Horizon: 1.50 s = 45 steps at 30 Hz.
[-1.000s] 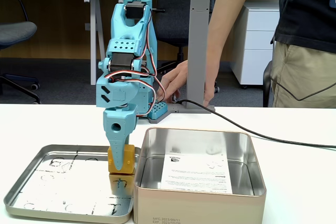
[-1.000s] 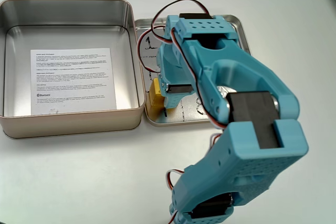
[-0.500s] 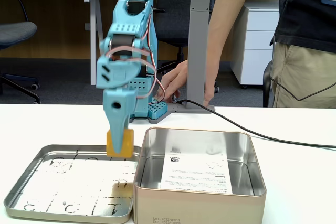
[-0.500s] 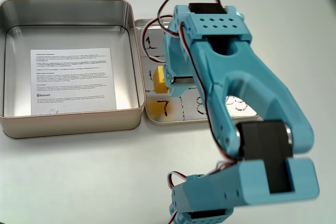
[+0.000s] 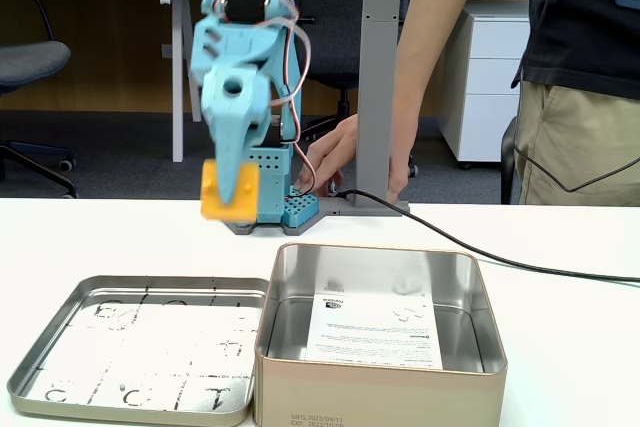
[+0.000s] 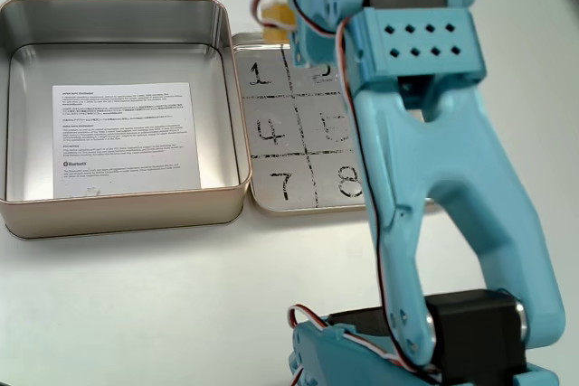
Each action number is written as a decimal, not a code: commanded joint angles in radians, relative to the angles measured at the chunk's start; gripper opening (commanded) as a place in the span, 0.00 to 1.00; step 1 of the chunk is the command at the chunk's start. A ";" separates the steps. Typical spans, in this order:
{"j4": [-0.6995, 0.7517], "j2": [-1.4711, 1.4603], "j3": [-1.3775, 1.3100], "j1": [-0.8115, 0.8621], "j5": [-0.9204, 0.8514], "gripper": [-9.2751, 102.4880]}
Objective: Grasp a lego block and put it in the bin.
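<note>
Both fixed views show the lego block lifted clear of the table, clamped between the closed jaws of the blue gripper. Seen from the front, the block is blurred and is held well above the shallow tray, level with the arm's base behind it. From the high camera, only a small yellow piece of the block is seen, beside the arm's upper links and over the far edge of the tray, whose floor is marked with a grid of black numbers. The bin is seen just beside the tray, its wall touching or nearly touching the tray's rim, and a printed paper sheet is laid flat on its floor. A person's hand is rested near the arm's base, behind the table, and a black cable is trailed across the tabletop.
</note>
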 commanded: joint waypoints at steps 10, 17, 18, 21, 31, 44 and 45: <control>-0.046 -0.374 -0.370 -0.356 0.011 0.08; -0.023 -0.647 -0.506 -0.477 0.008 0.08; -0.014 -0.676 -0.520 -0.479 0.009 0.08; 0.021 -0.736 -0.526 -0.468 0.011 0.08; 0.097 -0.790 -0.456 -0.443 -0.014 0.08; 0.149 -0.712 -0.454 -0.423 0.097 0.11; 0.149 -0.701 -0.454 -0.420 0.110 0.13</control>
